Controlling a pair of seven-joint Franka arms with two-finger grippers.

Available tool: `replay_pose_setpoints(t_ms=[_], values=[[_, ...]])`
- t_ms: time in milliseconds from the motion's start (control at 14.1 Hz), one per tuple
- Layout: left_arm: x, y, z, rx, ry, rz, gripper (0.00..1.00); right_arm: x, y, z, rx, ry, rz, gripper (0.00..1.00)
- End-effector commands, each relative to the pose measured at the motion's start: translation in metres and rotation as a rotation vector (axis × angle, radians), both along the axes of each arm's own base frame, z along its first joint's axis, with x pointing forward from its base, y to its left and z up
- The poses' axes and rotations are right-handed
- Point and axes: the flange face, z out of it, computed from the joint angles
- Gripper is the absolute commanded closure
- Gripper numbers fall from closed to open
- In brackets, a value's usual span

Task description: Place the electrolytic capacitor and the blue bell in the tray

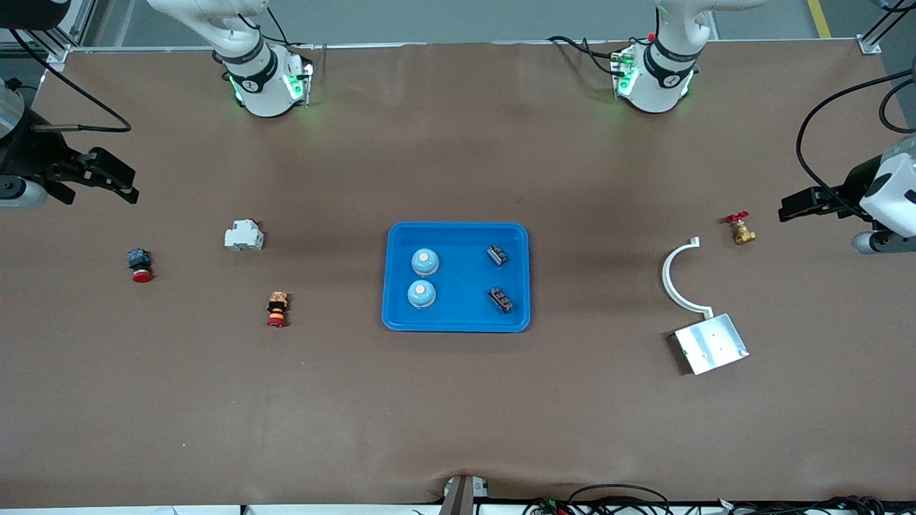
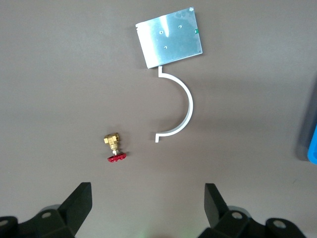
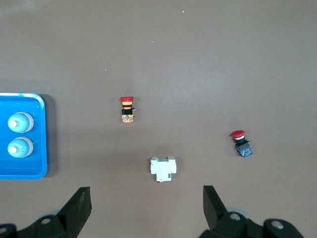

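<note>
The bright blue tray (image 1: 461,315) lies mid-table. In it stand two blue bells (image 1: 425,262) (image 1: 421,293), with two small dark parts (image 1: 497,254) (image 1: 500,299) beside them, the electrolytic capacitors as far as I can tell. My right gripper (image 1: 118,179) hangs open and empty over the table's right-arm end; in its wrist view the gripper (image 3: 147,201) sees the tray (image 3: 29,172) and both bells (image 3: 20,122). Over the left-arm end my left gripper (image 1: 791,206) (image 2: 147,198) is open and empty too, with the valve, bracket, plate and the tray's edge (image 2: 312,146) in its view.
Toward the right arm's end lie a white breaker (image 1: 244,234) (image 3: 163,169), a red push button (image 1: 140,265) (image 3: 240,143) and an orange-red button (image 1: 277,309) (image 3: 127,109). Toward the left arm's end lie a brass valve (image 1: 741,229) (image 2: 114,146), a white curved bracket (image 1: 673,279) (image 2: 183,106) and a silver plate (image 1: 712,343) (image 2: 169,37).
</note>
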Motion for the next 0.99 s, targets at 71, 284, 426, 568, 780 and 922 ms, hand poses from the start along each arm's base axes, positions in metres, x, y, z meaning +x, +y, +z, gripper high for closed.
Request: replay_pose_setpoints(t_ms=[71,284,426,568,780,922], values=[[0.007,-0.004,0.036,-0.025,-0.061,-0.007,0.0,-0.005,-0.014,0.001,0.017,-0.002,-0.04,0.0],[0.002,-0.002,0.055,-0.024,-0.096,-0.008,0.0,-0.008,-0.018,0.003,0.046,0.009,-0.054,0.0],[-0.006,-0.007,0.07,-0.025,-0.119,-0.01,0.0,-0.009,-0.023,0.003,0.059,0.016,-0.068,0.0],[-0.016,-0.022,0.079,-0.024,-0.102,-0.007,0.0,-0.014,-0.023,0.01,0.058,0.012,-0.066,0.0],[-0.019,-0.036,0.079,-0.016,-0.086,0.073,0.0,-0.017,-0.023,0.012,0.058,0.016,-0.066,0.0],[-0.021,-0.037,0.08,-0.017,-0.086,0.063,0.0,-0.019,-0.023,0.013,0.057,0.018,-0.065,0.0]])
